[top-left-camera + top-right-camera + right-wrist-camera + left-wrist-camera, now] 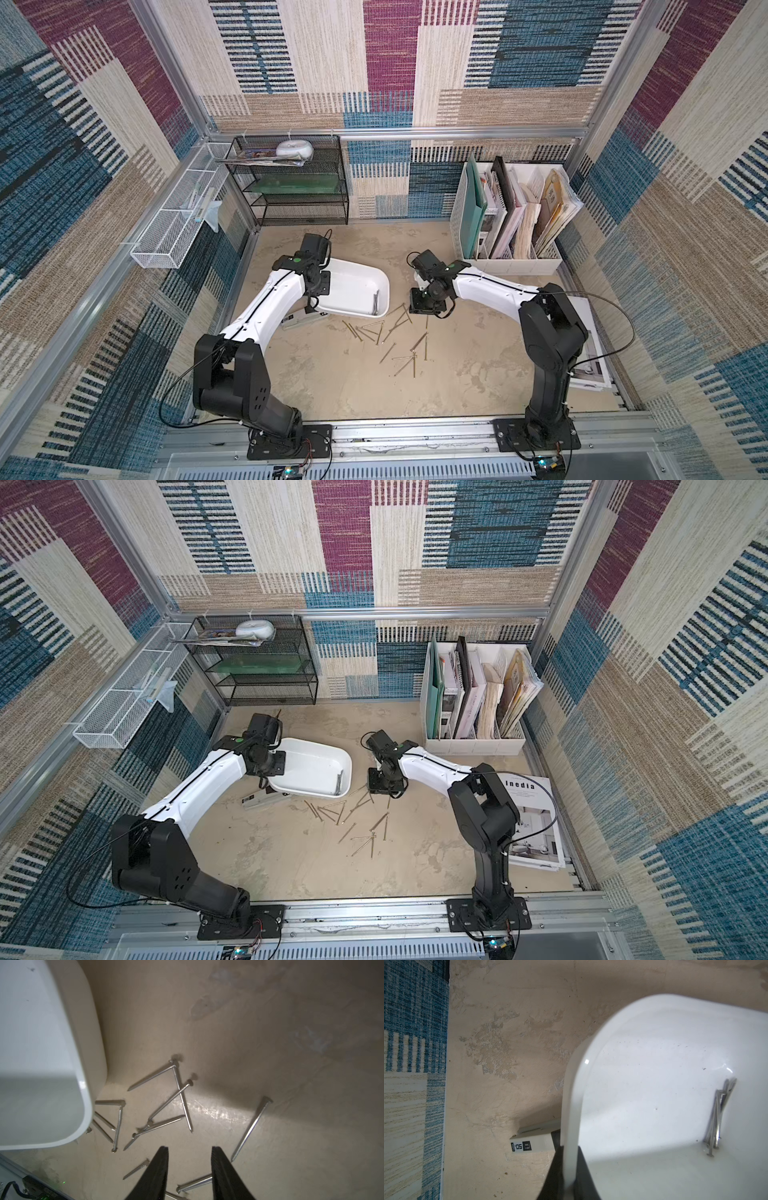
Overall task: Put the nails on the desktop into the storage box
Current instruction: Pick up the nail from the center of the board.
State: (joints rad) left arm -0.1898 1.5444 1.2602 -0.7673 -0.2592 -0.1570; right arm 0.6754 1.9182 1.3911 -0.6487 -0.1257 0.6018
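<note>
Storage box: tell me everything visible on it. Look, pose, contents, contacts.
The storage box is a shallow white tub, glossy smooth plastic by the look, with rounded corners, a rolled rim and a few dark specks inside. It sits on the desktop, apparently tilted. The left gripper is shut on its rim, clamping the wall from both sides. A small bundle of nails lies against the opposite wall. Loose nails lie just off its near corner; a white labelled bar pokes out beside the gripped end.

White arms (270,303), black joints (232,374)
</note>
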